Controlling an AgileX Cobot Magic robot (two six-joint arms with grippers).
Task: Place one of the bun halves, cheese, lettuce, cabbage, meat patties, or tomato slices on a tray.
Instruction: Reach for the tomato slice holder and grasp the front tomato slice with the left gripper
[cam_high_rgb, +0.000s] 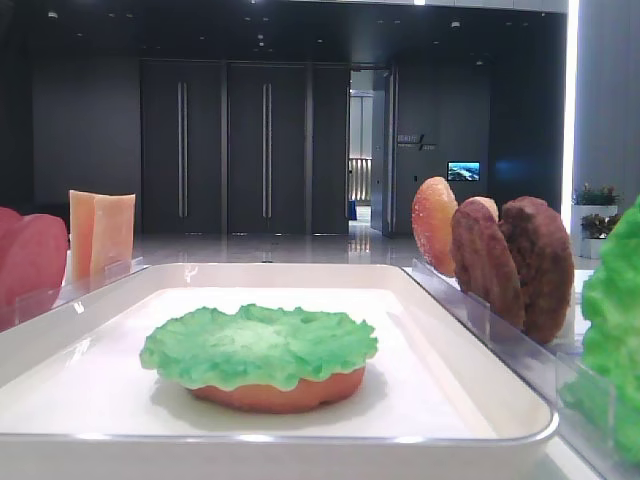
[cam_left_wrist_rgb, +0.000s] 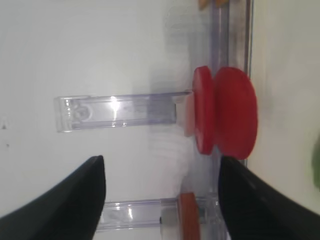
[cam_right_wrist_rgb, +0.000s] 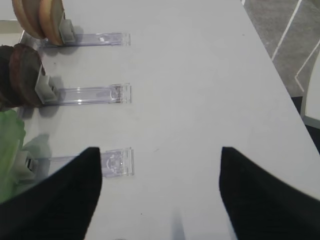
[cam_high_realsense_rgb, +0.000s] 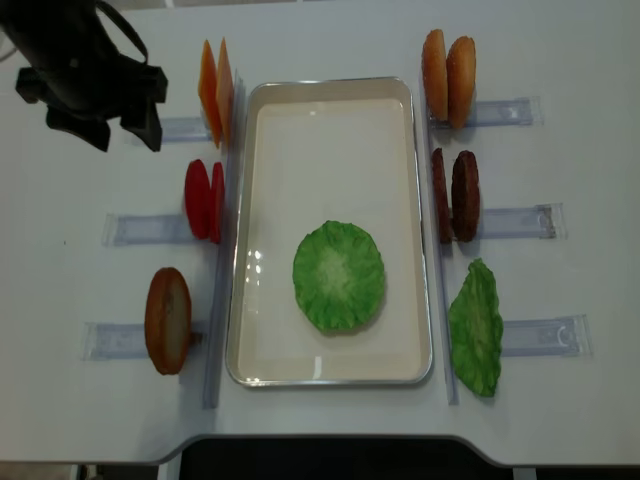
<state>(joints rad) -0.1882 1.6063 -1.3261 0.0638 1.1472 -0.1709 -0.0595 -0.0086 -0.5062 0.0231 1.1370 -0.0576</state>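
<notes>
1. Black left gripper (cam_high_realsense_rgb: 112, 125) hangs with jaws apart, holding nothing, at 10 o'clock from the tray (cam_high_realsense_rgb: 333, 90).
2. The right gripper (cam_right_wrist_rgb: 160, 195) also stands spread wide over bare table (cam_right_wrist_rgb: 200, 75).
3. 2 tomato slices (cam_high_realsense_rgb: 203, 200) stand upright at the tray's 9 o'clock.
4. Lettuce (cam_high_realsense_rgb: 339, 276) lies on a bun half (cam_high_rgb: 285, 392) in the tray.

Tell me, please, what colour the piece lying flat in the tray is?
Bright green lettuce, clearest in the overhead realsense view.

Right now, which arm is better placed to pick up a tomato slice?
Left. Its open gripper hangs just short of the tomato slices in their rack, left of the tray. The right gripper looks at the opposite racks.
</notes>
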